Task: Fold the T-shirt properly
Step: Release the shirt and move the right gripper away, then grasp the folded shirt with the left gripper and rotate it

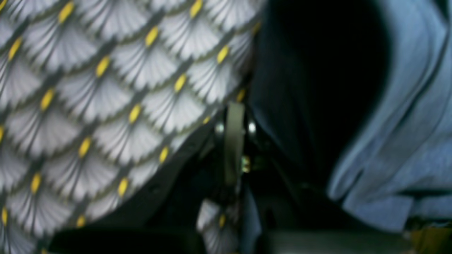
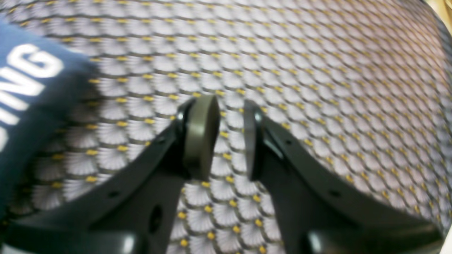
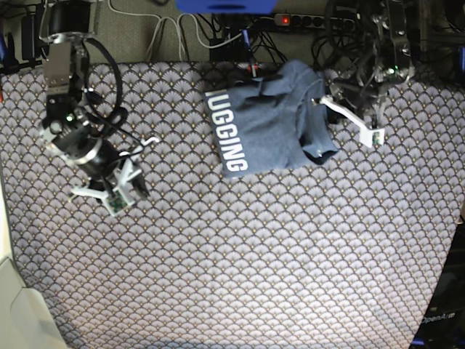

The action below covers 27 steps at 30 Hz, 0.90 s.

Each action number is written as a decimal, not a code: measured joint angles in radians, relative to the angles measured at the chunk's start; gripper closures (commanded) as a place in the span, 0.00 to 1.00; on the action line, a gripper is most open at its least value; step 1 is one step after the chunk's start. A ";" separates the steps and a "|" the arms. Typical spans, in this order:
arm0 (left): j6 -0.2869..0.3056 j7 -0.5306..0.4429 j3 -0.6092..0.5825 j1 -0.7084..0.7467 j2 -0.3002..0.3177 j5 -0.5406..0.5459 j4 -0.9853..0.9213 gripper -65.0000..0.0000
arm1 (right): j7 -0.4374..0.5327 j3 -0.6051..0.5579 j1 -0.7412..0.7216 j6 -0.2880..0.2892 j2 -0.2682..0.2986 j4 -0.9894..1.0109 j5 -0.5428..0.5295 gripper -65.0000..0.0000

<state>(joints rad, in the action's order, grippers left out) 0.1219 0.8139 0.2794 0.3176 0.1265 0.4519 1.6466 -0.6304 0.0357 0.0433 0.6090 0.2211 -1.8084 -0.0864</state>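
The slate-blue T-shirt lies crumpled at the back middle of the table, with white block lettering facing up along its left side. My left gripper is at the shirt's right edge, its jaws pressed together with blue shirt fabric bunched right beside them. My right gripper hovers over the bare tablecloth far to the left of the shirt. Its pads stand apart with nothing between them. A lettered corner of the shirt shows at the left of the right wrist view.
A scallop-patterned tablecloth covers the whole table. Cables and a power strip run along the back edge, beside a blue object. A cream surface borders the front left corner.
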 measured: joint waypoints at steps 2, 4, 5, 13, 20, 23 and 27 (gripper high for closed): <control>-0.001 0.001 -0.002 -0.034 -0.006 -0.002 -0.025 1.00 | 0.002 0.024 0.022 0.001 -0.001 0.000 0.000 0.79; -0.002 -0.003 0.000 -0.064 -0.028 -0.005 -0.049 1.00 | -0.001 0.039 0.043 0.000 0.000 0.000 0.001 0.79; -0.002 -0.007 -0.001 -0.079 -0.037 -0.005 -0.066 1.00 | -0.001 0.040 0.050 0.001 0.006 0.000 0.000 0.79; -0.009 -0.045 -0.096 -0.236 -0.068 -0.005 -0.216 1.00 | 0.001 0.040 0.108 0.003 0.026 0.000 -0.002 0.79; -0.008 -0.021 -0.123 -0.408 -0.142 -0.009 -0.375 1.00 | 0.003 0.039 0.160 0.004 0.026 0.000 -0.003 0.79; -0.013 0.007 -0.126 -0.485 -0.178 -0.020 -0.438 1.00 | 0.004 0.040 0.185 0.004 0.025 0.000 -0.003 0.79; -0.013 0.029 -0.129 -0.554 -0.196 -0.014 -0.435 1.00 | 0.003 0.039 0.199 0.004 0.025 0.000 0.000 0.79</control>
<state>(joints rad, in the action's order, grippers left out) 0.1089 0.8425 0.1505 -0.2359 -0.0696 0.4381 1.2114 -0.6270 0.0746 0.2420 0.6128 0.2459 -1.8084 -0.0864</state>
